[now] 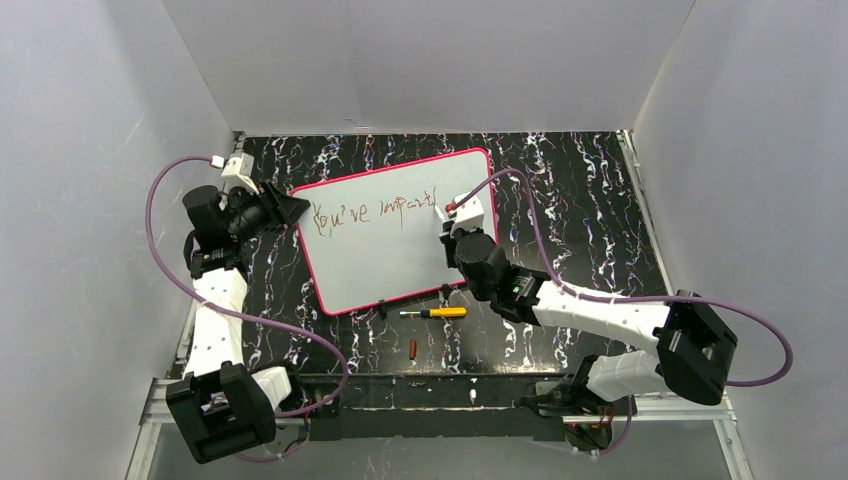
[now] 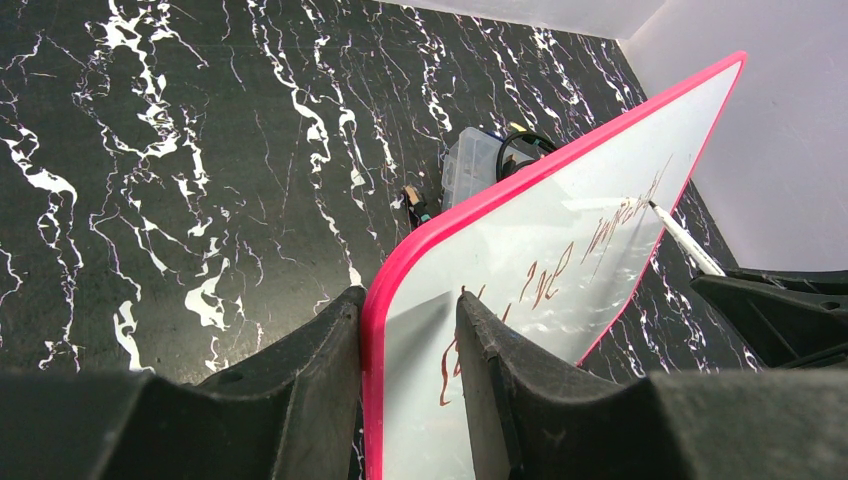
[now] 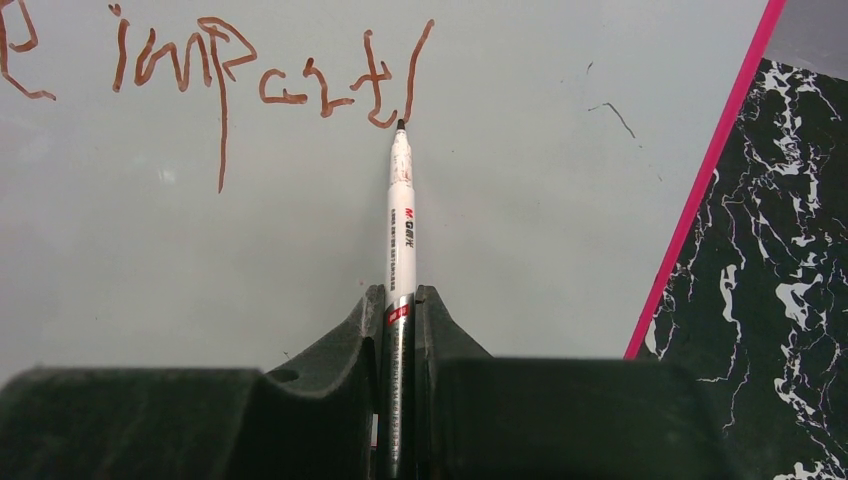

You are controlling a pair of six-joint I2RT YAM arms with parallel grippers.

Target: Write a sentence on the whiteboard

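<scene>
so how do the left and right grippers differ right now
The left gripper clamps the whiteboard by its pink rim; the right gripper pinches a white marker. The left fingers stand wider apart; the right fingers are nearly together. The left sits at the board's edge; the right is over its face, marker tip at the end of the sentence. Both have black fingers and hold something.

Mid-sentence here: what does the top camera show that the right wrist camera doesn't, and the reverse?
Only top: the left gripper clamping the whiteboard at its left corner, the sentence opening with "You've", and a yellow-handled tool and small red cap on the table. Only right wrist: the print on the marker barrel, its tip at the last stroke's foot. Both: the right gripper at the last word, and the pink rim.
</scene>
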